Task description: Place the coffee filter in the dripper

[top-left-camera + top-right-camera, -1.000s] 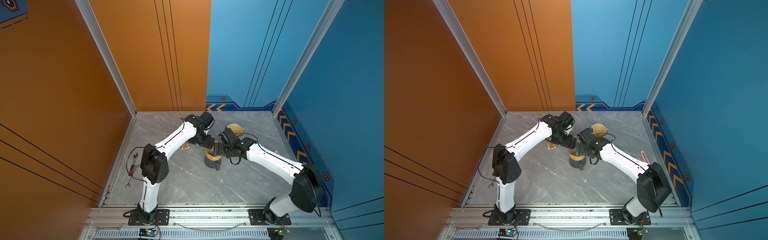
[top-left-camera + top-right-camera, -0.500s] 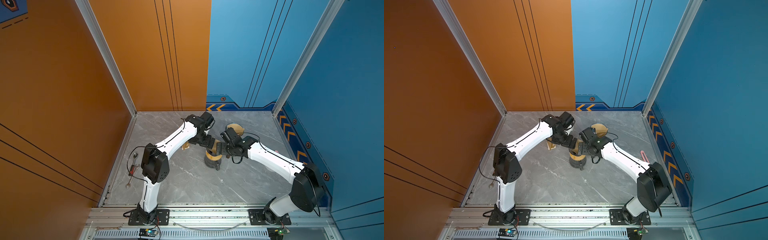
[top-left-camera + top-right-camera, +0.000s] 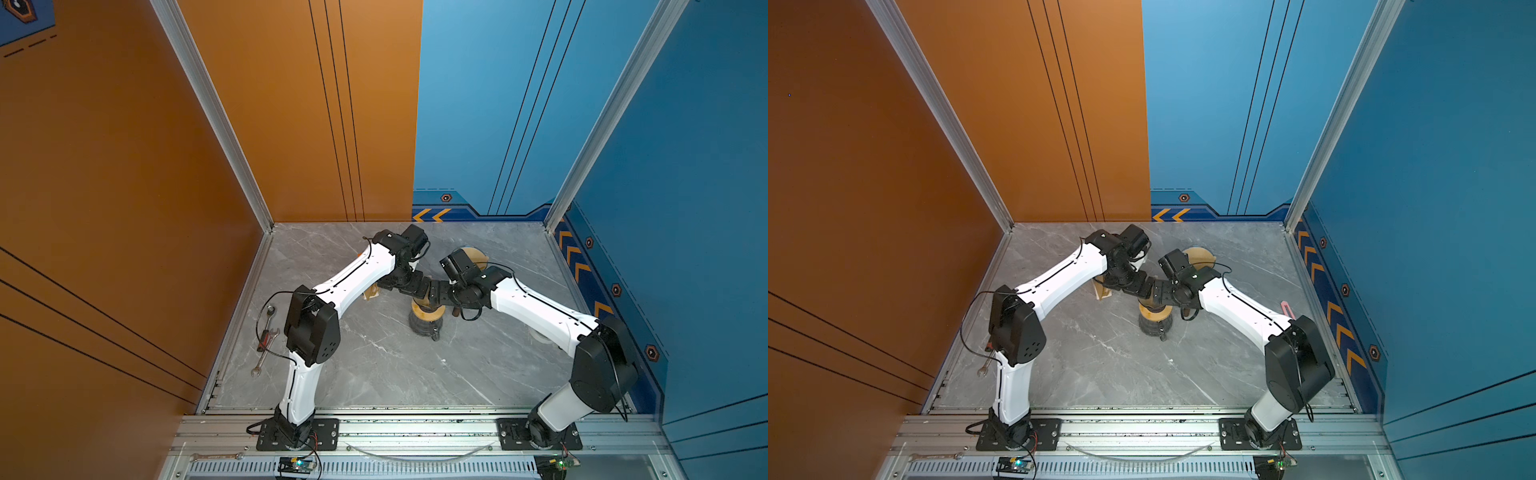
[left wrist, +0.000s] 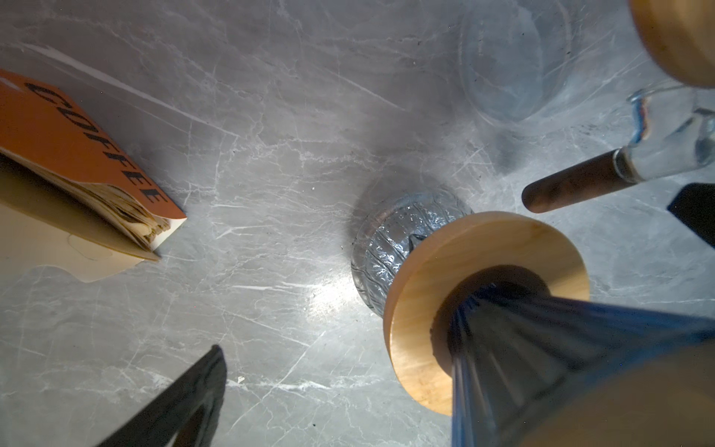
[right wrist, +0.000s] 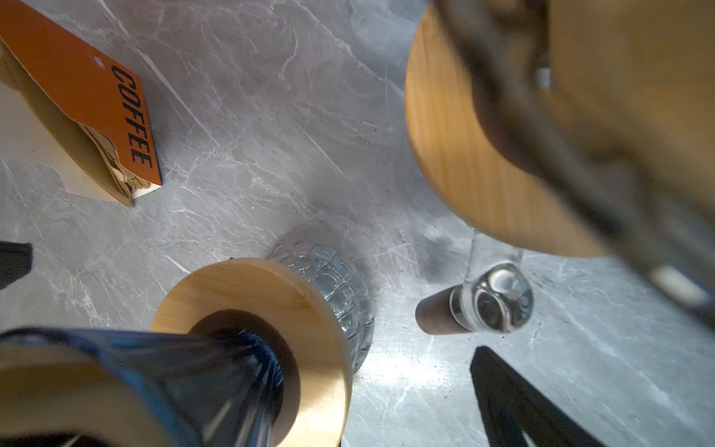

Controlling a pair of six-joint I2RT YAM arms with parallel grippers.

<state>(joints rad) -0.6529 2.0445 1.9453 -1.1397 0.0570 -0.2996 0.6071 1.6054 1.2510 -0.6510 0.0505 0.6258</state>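
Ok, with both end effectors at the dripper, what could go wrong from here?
1. The wood-collared blue ribbed glass dripper only perches on the clear textured glass; a nudge could topple it.
2. The left end effector and right end effector crowd close over it and might collide.

Table [image 3: 374, 374]: dripper [image 3: 427, 314] near centre, seated on a jar [image 3: 423, 329]. Filter packet [image 3: 371, 294] lies to its left, apart. Jug [image 3: 473, 254] stands behind it, to the right. Wrenches [image 3: 266, 332] lie along the left edge.
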